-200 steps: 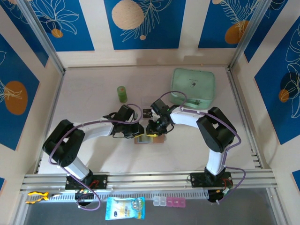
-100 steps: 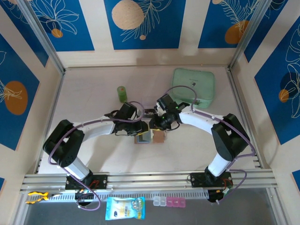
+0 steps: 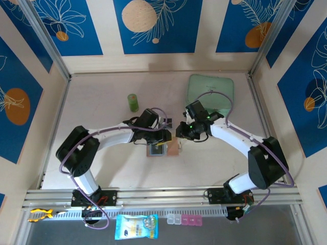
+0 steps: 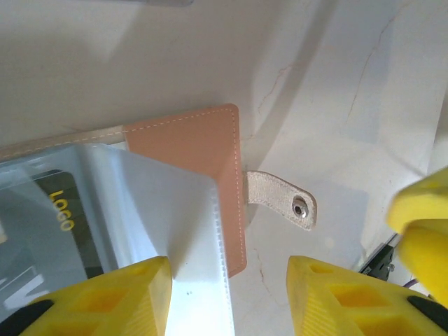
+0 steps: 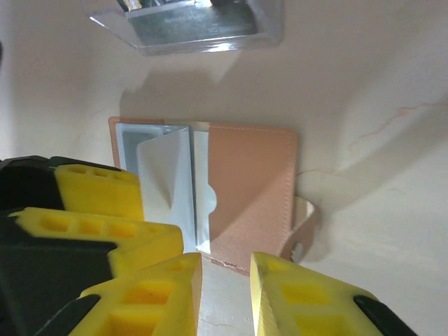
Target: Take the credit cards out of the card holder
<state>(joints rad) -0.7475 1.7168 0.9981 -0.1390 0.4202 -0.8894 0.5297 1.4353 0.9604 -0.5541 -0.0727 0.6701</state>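
Lying open about in the middle of the table [image 3: 102, 168], the salmon card holder [image 4: 185, 150] has nothing that pins it down. The left gripper [image 4: 227, 274] hovers over its clear sleeves [image 4: 164, 217] with the fingers released and wide, and nothing is between them. The right gripper [image 5: 226, 278], just to the right of it, has its fingers parted only a little and also grasps nothing. One dark credit card [image 4: 66, 224] with yellow print sits inside a sleeve, on the left part of the holder.

The main danger is probably that a finger catches the sleeve together with the card, so that the whole light holder lifts or slides instead of giving up the card. The sleeves look thin and slippery, so a pinch may also slip off. Both grippers are very near each other, and a small wrong move could make their fingers collide, or push the holder away by its snap tab [image 4: 280, 198].
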